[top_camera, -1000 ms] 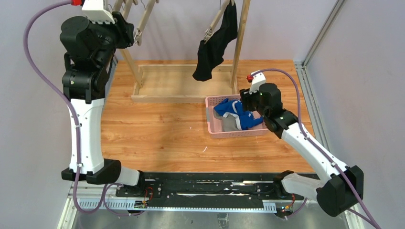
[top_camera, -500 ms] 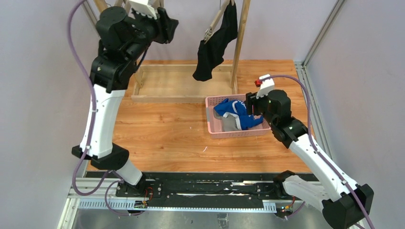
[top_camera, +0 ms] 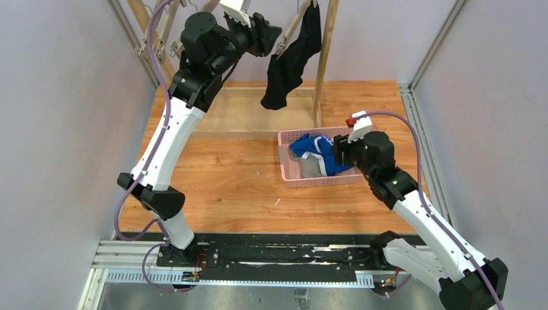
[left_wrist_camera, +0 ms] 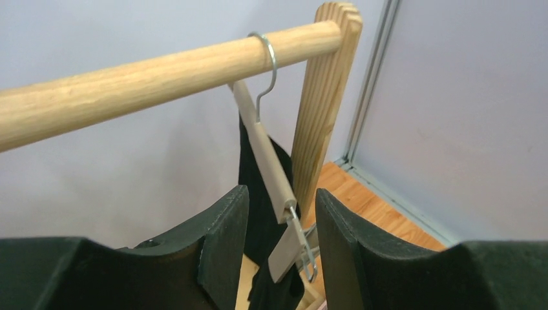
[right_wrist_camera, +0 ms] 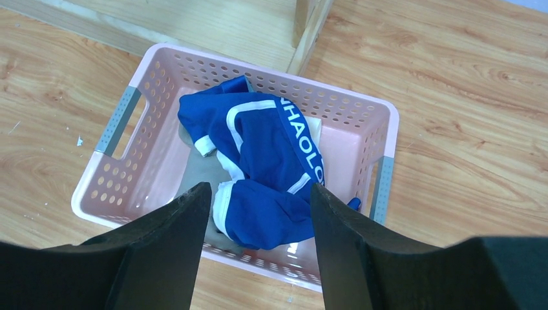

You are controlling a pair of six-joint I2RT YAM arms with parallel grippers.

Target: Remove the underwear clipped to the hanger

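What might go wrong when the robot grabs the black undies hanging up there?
1. The hanger hangs from the rod by a thin wire hook, so tugging the black briefs might swing it or lift it off.
2. The left end effector is open near the clip, so it may pinch wood instead of fabric.
3. The upright post stands close, and the arm could bump it.

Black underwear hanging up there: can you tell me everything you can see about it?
The black underwear is plain, soft-looking cloth, limp and creased. It hangs from a wooden hanger whose metal hook sits on the wooden rail, beside the upright post. A clip on the hanger seems to pinch it. Its lower end dangles free in the air. Nothing else touches it.
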